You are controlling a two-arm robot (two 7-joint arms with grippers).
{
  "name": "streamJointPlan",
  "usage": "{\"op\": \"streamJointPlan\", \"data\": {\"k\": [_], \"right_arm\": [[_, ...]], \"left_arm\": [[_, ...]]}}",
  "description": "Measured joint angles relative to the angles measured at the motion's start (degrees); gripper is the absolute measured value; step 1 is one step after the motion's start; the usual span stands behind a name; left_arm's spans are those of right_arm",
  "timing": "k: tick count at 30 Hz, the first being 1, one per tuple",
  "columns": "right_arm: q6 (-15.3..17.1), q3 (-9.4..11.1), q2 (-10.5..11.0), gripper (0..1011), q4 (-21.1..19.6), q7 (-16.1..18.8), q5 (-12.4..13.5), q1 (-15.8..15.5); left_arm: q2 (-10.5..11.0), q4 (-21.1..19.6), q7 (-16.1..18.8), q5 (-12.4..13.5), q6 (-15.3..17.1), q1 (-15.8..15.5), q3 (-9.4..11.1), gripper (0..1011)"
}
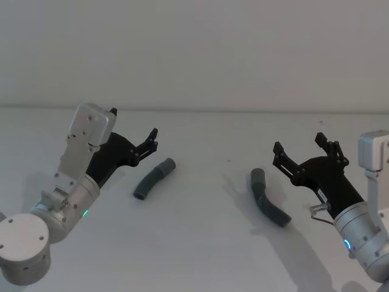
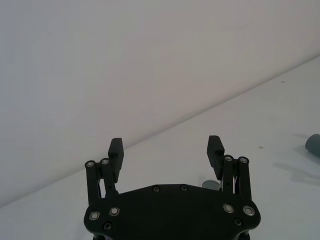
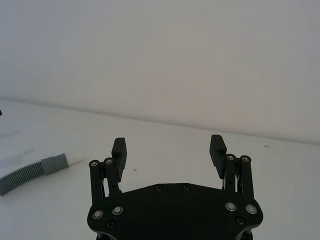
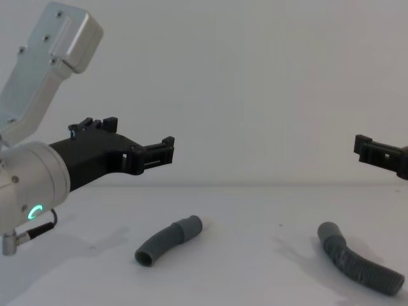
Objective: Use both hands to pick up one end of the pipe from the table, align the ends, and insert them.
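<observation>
Head view: the left end effector (image 1: pixel 150 141) stood wide open just beside the left pipe piece (image 1: pixel 154 179). The right end effector (image 1: pixel 299 145), equally wide, stood near the right pipe piece (image 1: pixel 267 198). Both pieces lay well apart on the counter (image 1: pixel 200 249).

Left wrist view: the fingers (image 2: pixel 116 150) were spread and held nothing.

Right wrist view: the fingers (image 3: pixel 216 147) were spread and empty. The left pipe piece (image 3: pixel 22 173) showed a grey cuff (image 3: pixel 54 164).

Chest view: both end effectors were raised above the counter.
</observation>
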Motion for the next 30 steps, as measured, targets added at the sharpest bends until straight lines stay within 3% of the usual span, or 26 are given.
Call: {"op": "streamJointPlan", "data": {"k": [30], "right_arm": [[0.0,0.0,0.0,1003,0.0,0.0,0.0,0.0]], "left_arm": [[0.0,0.0,0.0,0.0,0.0,0.0,0.0,1001]]}}
